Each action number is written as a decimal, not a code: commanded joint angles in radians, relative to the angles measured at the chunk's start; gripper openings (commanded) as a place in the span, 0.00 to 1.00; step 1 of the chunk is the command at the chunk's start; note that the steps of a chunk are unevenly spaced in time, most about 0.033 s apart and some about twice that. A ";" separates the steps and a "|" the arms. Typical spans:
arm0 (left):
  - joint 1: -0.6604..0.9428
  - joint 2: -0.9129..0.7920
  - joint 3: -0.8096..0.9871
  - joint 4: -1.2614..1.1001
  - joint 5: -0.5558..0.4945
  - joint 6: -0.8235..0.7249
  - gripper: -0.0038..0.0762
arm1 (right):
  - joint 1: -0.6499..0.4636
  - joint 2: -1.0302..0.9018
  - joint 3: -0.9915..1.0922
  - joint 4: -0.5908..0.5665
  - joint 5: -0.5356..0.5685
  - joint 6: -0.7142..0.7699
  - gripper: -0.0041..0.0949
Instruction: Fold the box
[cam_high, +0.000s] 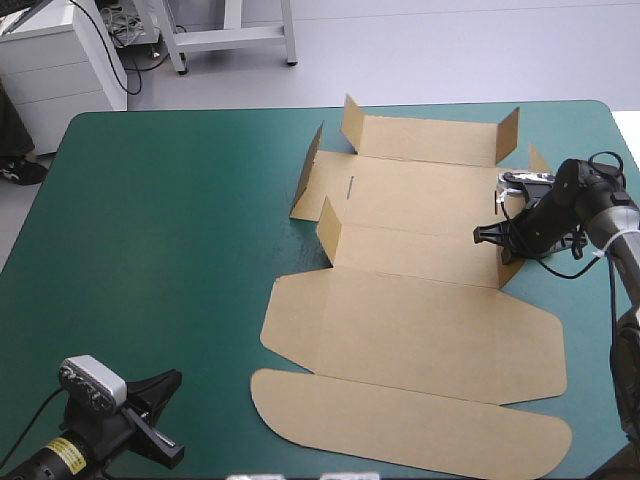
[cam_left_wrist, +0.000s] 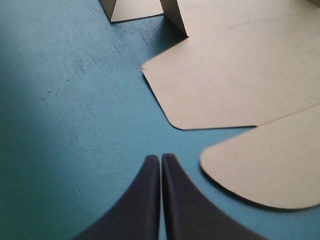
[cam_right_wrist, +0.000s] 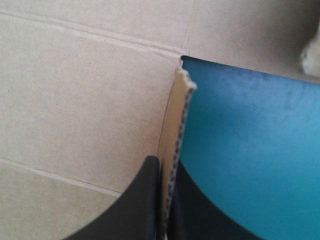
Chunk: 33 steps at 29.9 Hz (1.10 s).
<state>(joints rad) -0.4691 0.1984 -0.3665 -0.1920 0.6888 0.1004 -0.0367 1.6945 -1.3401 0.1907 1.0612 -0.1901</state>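
At 7 o'clock the left gripper (cam_left_wrist: 160, 159) sits closed beside the box (cam_high: 410, 330), which lies mostly flat from centre toward 3 o'clock. There the right gripper (cam_right_wrist: 164, 165) is clamped on a side flap (cam_right_wrist: 178, 115), seemingly half-raised. It should swing the flap upright slowly so the box does not drag.

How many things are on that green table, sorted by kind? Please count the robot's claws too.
Brown box sheet, lying mostly flat with some flaps raised: 1
Black grippers: 2 (left gripper shut over bare cover; right gripper pinching a flap of the box)
Total: 3
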 joint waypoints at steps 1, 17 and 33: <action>-0.003 0.013 -0.026 -0.014 -0.070 -0.002 0.04 | 0.036 -0.014 -0.132 0.009 0.032 -0.109 0.02; -0.003 0.013 -0.026 -0.014 -0.070 0.004 0.04 | 0.336 0.305 -0.663 -0.129 0.193 -0.319 0.02; -0.003 0.013 -0.026 -0.014 -0.070 0.000 0.04 | 0.610 0.334 -0.671 -0.139 0.177 -0.720 0.02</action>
<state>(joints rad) -0.4691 0.1984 -0.3665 -0.1920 0.6888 0.1034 0.5501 2.0886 -1.9776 0.0556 1.2321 -0.7989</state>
